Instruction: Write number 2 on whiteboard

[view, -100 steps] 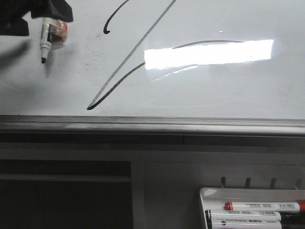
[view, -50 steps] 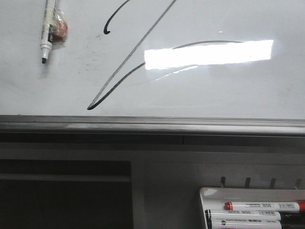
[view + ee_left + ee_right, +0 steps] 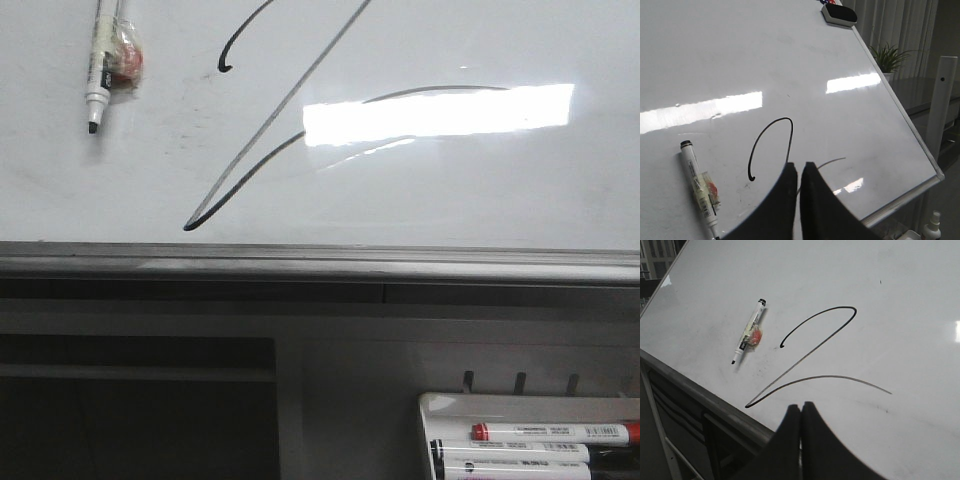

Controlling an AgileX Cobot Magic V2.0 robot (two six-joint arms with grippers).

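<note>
With number 2 (image 3: pixel 810 352) complete on whiteboard (image 3: pixel 900 300), marker (image 3: pixel 747 332) lies uncapped beside it; both pincers closed, empty. Writing looks done; next, likely retract arms.

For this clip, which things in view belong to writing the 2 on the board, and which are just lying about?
Part of the job:
- the number 2, drawn in full
- the whiteboard
- the marker, lying uncapped on the board beside the 2, held by neither gripper

Just lying about:
- the eraser at the board's far corner
- the tray of spare markers below the board
- the potted plant
</note>
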